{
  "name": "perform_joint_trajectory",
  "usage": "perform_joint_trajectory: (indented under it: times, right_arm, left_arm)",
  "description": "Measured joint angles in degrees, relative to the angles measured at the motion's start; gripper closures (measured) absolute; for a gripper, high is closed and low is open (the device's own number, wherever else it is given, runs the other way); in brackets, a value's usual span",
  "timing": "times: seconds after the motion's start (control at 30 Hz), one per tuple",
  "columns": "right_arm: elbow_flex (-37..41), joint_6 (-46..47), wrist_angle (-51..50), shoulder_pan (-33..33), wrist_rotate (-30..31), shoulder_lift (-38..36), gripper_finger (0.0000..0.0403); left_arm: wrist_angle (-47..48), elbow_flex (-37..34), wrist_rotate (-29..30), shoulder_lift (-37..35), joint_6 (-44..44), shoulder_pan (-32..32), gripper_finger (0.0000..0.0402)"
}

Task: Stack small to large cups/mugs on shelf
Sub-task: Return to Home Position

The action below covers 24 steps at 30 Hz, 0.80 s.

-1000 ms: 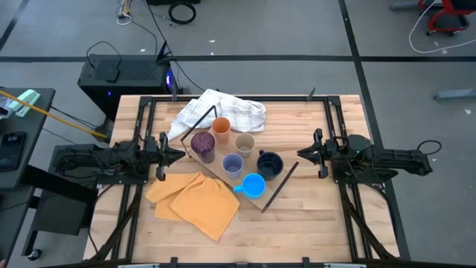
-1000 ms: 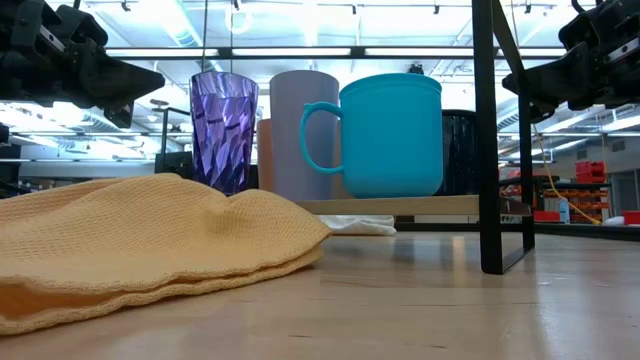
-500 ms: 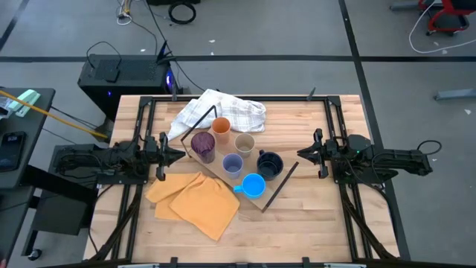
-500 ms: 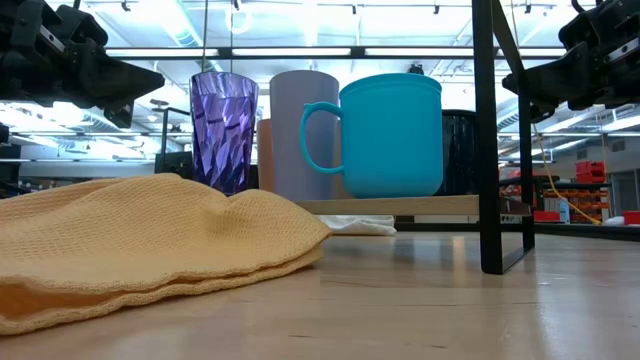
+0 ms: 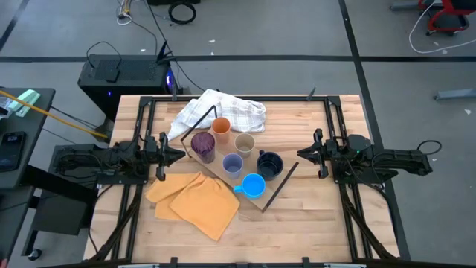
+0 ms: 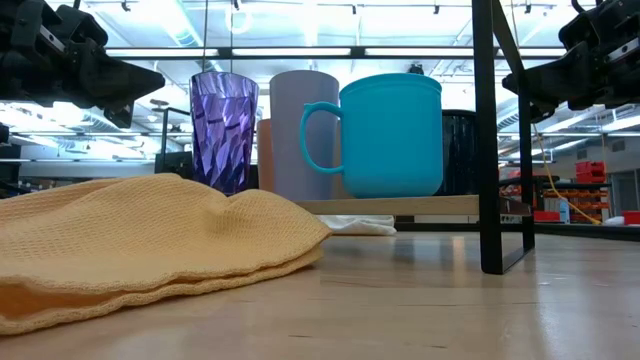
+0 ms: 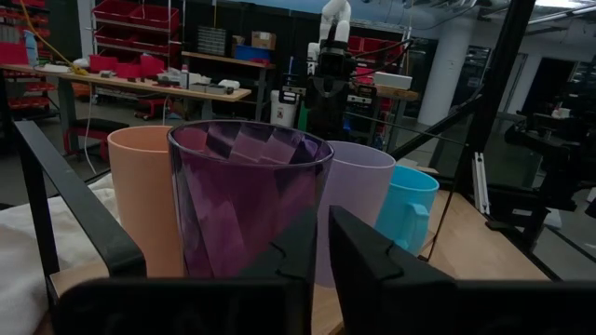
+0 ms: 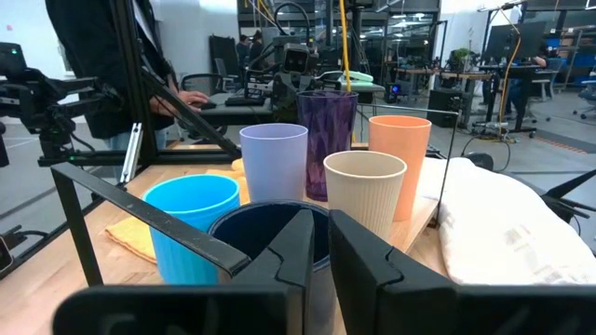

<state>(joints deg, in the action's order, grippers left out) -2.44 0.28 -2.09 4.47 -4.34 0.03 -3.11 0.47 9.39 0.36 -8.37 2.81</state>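
Note:
Six cups stand upright on the light-wood shelf (image 5: 222,150) at the table's middle: dark purple (image 5: 203,145), orange (image 5: 221,126), tan (image 5: 245,143), pale lavender (image 5: 232,164), dark navy (image 5: 269,163) and bright blue with a handle (image 5: 253,185). My left gripper (image 5: 181,154) hovers shut just left of the purple cup (image 7: 247,205), above the table. My right gripper (image 5: 300,154) hovers shut just right of the navy mug (image 8: 265,233). Neither touches a cup. In the low view the shelf's board (image 6: 400,205) sits raised on its black wire frame.
A yellow-orange cloth (image 5: 195,201) lies bunched on the table near the shelf's left front. A white checked cloth (image 5: 219,110) lies behind the shelf. The shelf's black frame post (image 6: 488,140) stands at its right end. Bare tabletop (image 5: 312,223) lies toward the near right.

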Motion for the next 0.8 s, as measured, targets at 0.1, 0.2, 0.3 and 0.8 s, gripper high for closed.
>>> perform_joint_trajectory:
  times: [0.1, 0.2, 0.3, 0.8]
  right_arm:
    - [0.0, 0.0, 0.0, 0.0, 0.0, 0.0, 0.0357]
    - [0.0, 0.0, 0.0, 0.0, 0.0, 0.0, 0.0357]
    - [0.0, 0.0, 0.0, 0.0, 0.0, 0.0, 0.0357]
    - [0.0, 0.0, 0.0, 0.0, 0.0, 0.0, 0.0357]
  left_arm:
    - [0.0, 0.0, 0.0, 0.0, 0.0, 0.0, 0.0362]
    - [0.0, 0.0, 0.0, 0.0, 0.0, 0.0, 0.0367]
    - [0.0, 0.0, 0.0, 0.0, 0.0, 0.0, 0.0371]
    - [0.0, 0.0, 0.0, 0.0, 0.0, 0.0, 0.0362]
